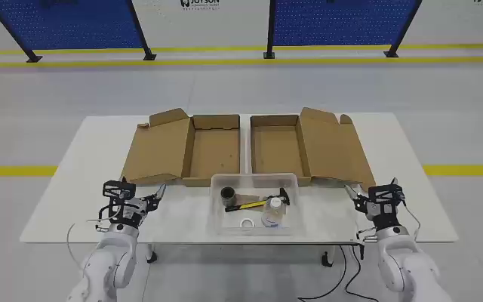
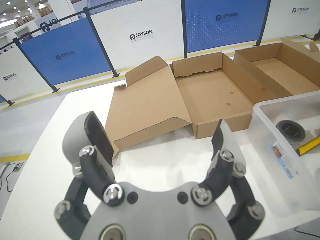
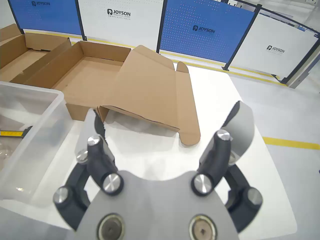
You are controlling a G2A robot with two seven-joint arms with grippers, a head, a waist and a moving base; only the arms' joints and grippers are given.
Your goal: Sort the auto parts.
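Left tool (image 2: 156,121): jaws spread wide, holding nothing, over the bench (image 2: 50,138).
Right tool (image 3: 165,109): also spread wide, nothing held.
Parts: dark cylinder (image 1: 229,197), yellow-handled piece (image 1: 255,204) and white ring (image 1: 247,223) in the clear tub (image 1: 253,177), between both tools.
Boxes: left box (image 1: 215,155) and right box (image 1: 275,151), open, beyond the tub.

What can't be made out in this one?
- Top view: parts in the clear bin are too small to identify.
- Left wrist view: the frame edge cuts the bin off past the dark cylinder and yellow bar.
- Right wrist view: the bin's cloudy wall blurs its contents.
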